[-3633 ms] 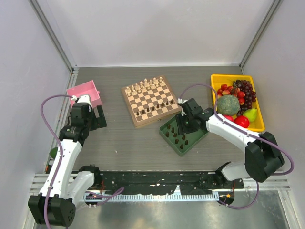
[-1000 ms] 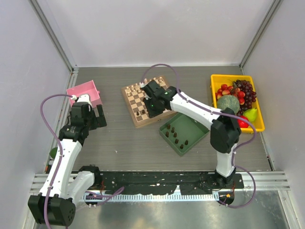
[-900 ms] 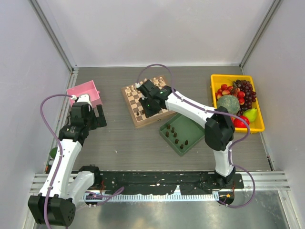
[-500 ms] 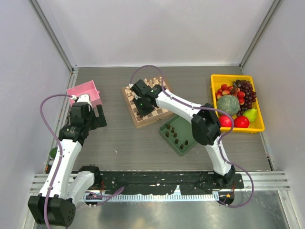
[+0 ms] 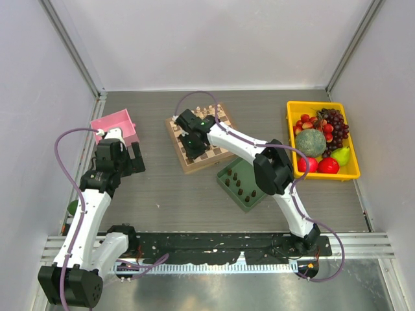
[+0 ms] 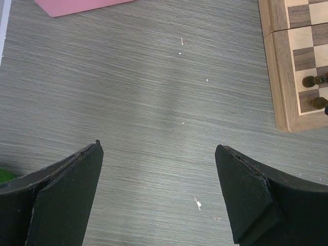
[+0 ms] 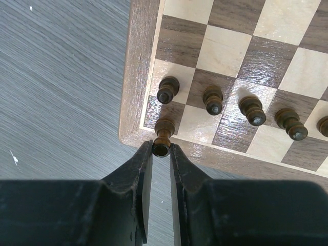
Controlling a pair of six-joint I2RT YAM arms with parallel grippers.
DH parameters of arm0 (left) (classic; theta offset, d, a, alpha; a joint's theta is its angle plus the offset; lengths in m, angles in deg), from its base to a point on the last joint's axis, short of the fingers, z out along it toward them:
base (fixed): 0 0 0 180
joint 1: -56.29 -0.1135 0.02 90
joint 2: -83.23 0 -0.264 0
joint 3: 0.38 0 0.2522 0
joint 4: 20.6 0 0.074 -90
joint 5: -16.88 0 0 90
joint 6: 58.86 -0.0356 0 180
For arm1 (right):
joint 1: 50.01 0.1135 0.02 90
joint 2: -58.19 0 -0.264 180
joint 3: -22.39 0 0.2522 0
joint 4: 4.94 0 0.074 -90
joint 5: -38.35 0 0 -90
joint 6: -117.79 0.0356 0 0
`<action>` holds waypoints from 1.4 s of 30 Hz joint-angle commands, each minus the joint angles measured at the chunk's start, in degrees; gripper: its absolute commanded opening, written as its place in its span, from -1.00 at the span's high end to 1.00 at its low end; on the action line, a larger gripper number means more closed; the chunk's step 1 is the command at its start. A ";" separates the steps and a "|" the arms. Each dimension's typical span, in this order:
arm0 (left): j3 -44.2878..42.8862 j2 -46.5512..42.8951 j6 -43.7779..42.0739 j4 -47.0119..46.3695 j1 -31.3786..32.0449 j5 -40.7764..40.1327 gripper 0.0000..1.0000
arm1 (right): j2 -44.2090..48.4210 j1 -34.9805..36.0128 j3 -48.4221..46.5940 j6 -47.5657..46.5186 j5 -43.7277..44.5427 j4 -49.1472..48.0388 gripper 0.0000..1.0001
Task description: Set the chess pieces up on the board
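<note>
My right gripper [image 7: 162,148] is shut on a dark brown chess piece [image 7: 163,136], held upright over the near left corner square of the board [image 7: 135,72]. Several dark pieces [image 7: 212,100] stand in the row beyond it. In the top view the right gripper [image 5: 190,140] reaches over the board's [image 5: 174,137] left part; pale cream chessmen [image 5: 206,111] stand on its far rows. More dark pieces [image 5: 238,184] lie in the green tray [image 5: 262,193]. My left gripper [image 6: 159,192] is open and empty above bare table, left of the board's edge [image 6: 279,77].
A pink box [image 5: 117,127] stands left of the board, with its edge in the left wrist view [image 6: 77,6]. A yellow tray [image 5: 292,139] of fruit stands at the right. The green tray lies just right of the board's near corner. Grey side walls close the table in.
My right arm has swung from the green tray across the board to its near left corner, carrying a dark piece. The left arm has not moved.
</note>
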 commanded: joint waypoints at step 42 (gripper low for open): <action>-2.10 -0.03 -0.61 -0.23 -0.30 0.49 -0.98 | 28.47 -3.18 24.26 -0.09 7.58 -7.04 0.06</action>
